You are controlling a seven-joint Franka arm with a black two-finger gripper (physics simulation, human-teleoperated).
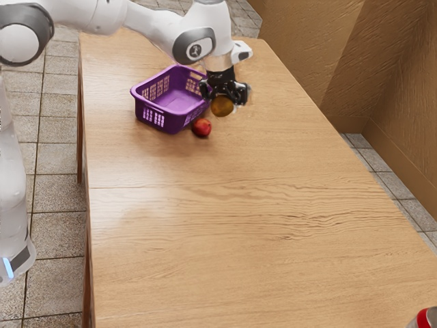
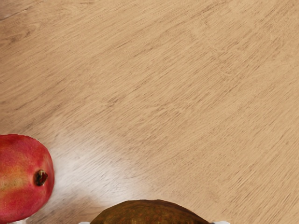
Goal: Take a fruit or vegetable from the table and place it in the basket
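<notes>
The black gripper (image 1: 224,93) is beside the purple basket (image 1: 153,117), on its side toward the exterior view's right. It is shut on a round brownish-orange fruit (image 1: 222,106), whose lower part hangs below the fingers. In the wrist view the top of this brown fruit (image 2: 149,213) shows at the lower edge, with a pale fingertip against either side. A red fruit (image 1: 201,127) lies on the table right by the basket's near corner; the wrist view shows this red fruit (image 2: 22,179) with its dark stem end.
The wooden table (image 1: 239,212) stretches from the basket toward the exterior view's bottom. A red and silver can (image 1: 425,320) is partly visible at the exterior view's lower right corner. A brown wall (image 1: 392,89) stands beyond the table's edge.
</notes>
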